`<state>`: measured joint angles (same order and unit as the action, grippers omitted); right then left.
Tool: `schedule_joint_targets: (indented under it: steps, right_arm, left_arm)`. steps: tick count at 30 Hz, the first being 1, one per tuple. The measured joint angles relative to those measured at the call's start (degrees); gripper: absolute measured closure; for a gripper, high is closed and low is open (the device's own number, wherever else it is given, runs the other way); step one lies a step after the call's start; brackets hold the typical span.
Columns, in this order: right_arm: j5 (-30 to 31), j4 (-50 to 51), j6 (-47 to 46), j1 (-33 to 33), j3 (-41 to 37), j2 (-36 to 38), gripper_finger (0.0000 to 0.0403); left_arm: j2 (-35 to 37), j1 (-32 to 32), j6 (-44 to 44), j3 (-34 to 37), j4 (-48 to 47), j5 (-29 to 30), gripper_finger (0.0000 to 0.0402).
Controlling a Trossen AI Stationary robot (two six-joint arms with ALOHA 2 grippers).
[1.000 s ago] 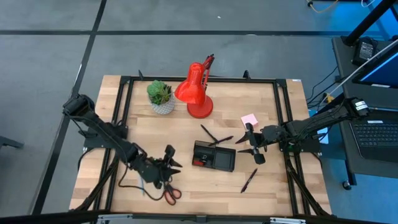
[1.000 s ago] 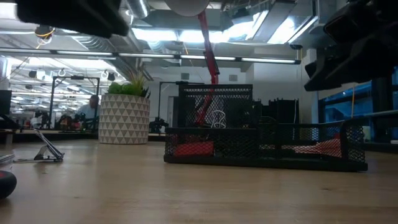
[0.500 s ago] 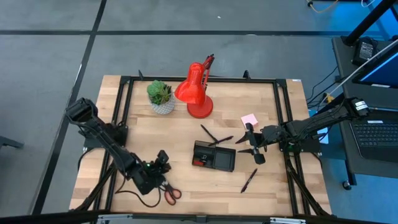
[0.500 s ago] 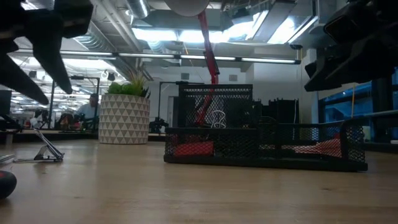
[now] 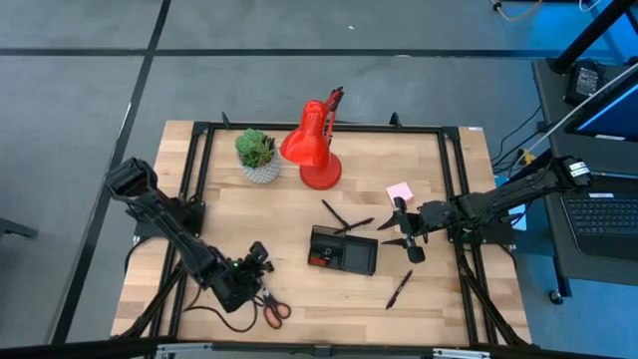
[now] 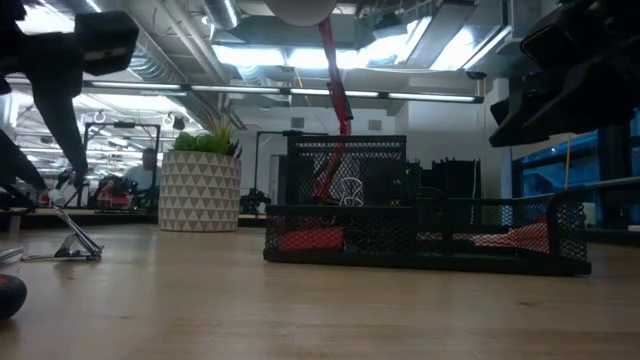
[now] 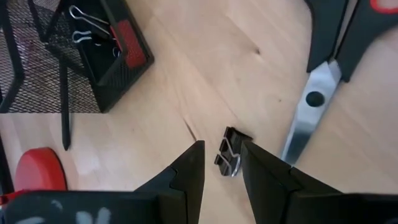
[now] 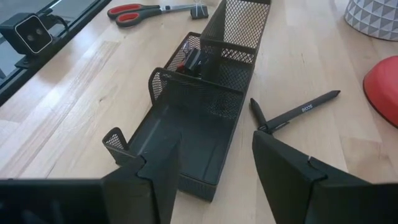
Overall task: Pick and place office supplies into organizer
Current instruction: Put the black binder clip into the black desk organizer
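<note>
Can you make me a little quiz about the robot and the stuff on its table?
1. True or false: the binder clip lies between the left gripper's open fingers.
2. What lies right beside that clip: A) a ruler, B) the scissors, C) a cup?
3. Fill in: the right gripper hangs open over the black ____.

Key
1. True; the clip is still on the table, not pinched.
2. B, the scissors.
3. organizer, the mesh tray; clips and a red block already sit in one of its compartments.
</note>
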<state>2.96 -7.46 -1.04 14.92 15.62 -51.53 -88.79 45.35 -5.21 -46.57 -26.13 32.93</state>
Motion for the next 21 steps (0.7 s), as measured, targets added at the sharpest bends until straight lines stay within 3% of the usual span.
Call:
schedule_joint_targets:
  steps: [8, 21]
  right_arm:
    - [0.0, 0.0, 0.2, 0.0, 0.0, 0.0, 0.0205]
    - [0.1, 0.0, 0.2, 0.0, 0.0, 0.0, 0.0205]
  left_arm:
    - [-3.0, -1.3, 0.0, 0.0, -0.3, -3.1, 0.0301]
    - [-5.8, -1.3, 0.0, 0.0, -0.7, 0.2, 0.0306]
